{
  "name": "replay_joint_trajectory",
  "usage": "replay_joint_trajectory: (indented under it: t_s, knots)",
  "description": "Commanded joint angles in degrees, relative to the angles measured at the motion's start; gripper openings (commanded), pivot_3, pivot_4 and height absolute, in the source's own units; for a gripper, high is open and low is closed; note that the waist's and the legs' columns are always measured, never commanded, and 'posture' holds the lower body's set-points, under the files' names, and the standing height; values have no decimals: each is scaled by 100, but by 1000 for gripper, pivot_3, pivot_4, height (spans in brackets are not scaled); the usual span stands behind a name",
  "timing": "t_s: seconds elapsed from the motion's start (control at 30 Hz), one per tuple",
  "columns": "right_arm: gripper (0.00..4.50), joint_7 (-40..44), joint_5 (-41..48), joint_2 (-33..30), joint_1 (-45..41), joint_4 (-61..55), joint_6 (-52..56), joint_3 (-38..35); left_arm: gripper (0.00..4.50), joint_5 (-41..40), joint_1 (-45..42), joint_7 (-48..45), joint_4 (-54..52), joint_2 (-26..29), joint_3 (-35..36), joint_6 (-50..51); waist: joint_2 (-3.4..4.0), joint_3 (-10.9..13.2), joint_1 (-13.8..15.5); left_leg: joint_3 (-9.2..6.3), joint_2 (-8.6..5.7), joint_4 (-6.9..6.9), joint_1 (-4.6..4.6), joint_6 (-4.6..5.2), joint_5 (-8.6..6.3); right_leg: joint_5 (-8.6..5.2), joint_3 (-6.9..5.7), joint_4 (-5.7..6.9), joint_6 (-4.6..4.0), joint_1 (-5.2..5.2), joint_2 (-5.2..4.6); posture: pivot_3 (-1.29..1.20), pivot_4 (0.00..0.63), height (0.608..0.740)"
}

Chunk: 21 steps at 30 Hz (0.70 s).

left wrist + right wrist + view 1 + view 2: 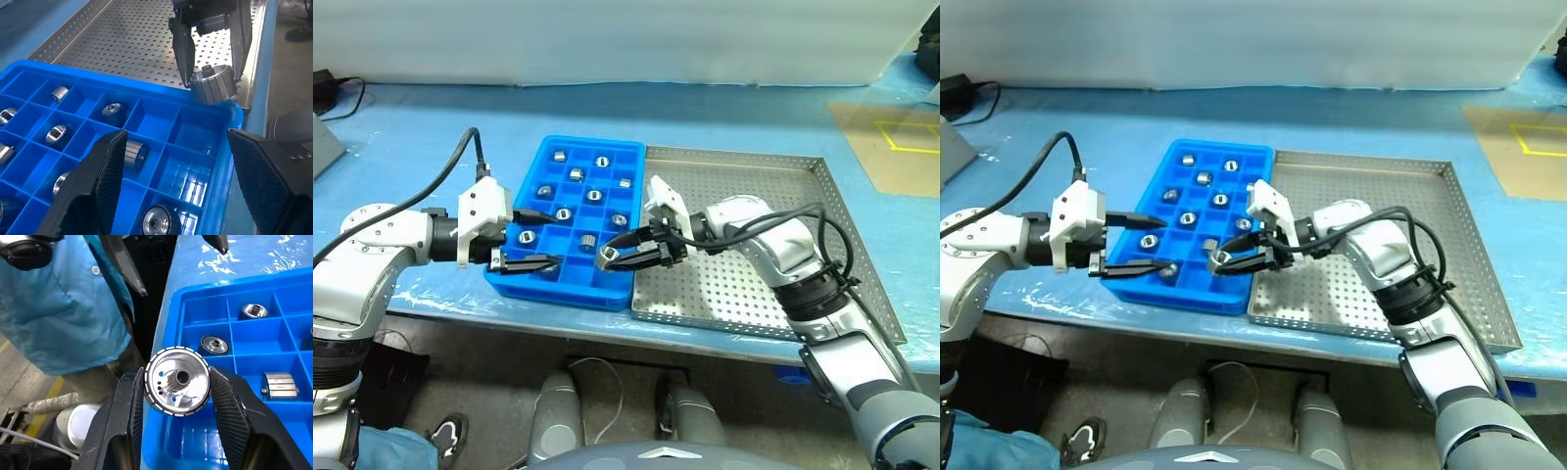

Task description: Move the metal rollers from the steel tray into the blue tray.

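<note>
The blue tray lies mid-table with several metal rollers in its square compartments. The steel tray sits against its right side. My right gripper reaches leftward over the blue tray's near right corner. It is shut on one metal roller, a shiny toothed cylinder with a dark central hole, held above a compartment there. The left wrist view shows the same roller hanging just over the blue rim. My left gripper is open over the tray's near left part, holding nothing.
The table has a blue cover. A brown sheet with yellow marking lies at the far right and a black cable at the far left. A person in a blue coat stands near the table's front.
</note>
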Motion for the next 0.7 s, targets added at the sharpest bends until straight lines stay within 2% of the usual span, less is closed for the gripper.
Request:
replay_joint_trajectory:
  t_s: [0.03, 0.2, 0.5, 0.7]
  knots:
    - [1618, -199, -529, 37, -100, 461, -576, 125, 3482, -125, 21, 144, -244, 29, 135, 30, -2, 0, 10, -1, -1, 0, -3, -9, 5, 0, 0, 0, 0, 0, 0, 131, 150, 740]
    - [1618, -391, -643, 204, 23, 656, -466, 68, 3482, -161, 48, 228, -285, -9, 29, 12, -2, 0, -3, -3, 1, -4, -7, -27, 16, 1, -2, 3, -1, -9, 2, 115, 150, 740]
    - [4458, -174, -400, 123, 154, 317, -84, -104, 3482, -116, -270, 133, 14, -113, -228, -93, -2, 0, -13, -2, 2, -12, -2, -33, 20, 1, -2, 4, -1, -6, 4, 70, 150, 740]
    - [4458, -266, -419, 75, 159, 267, -23, -179, 3482, -95, -451, 83, 227, -177, -338, -177, -2, 0, -31, -3, 2, -12, 1, -40, 24, 1, -2, 10, -1, -7, 5, 48, 150, 740]
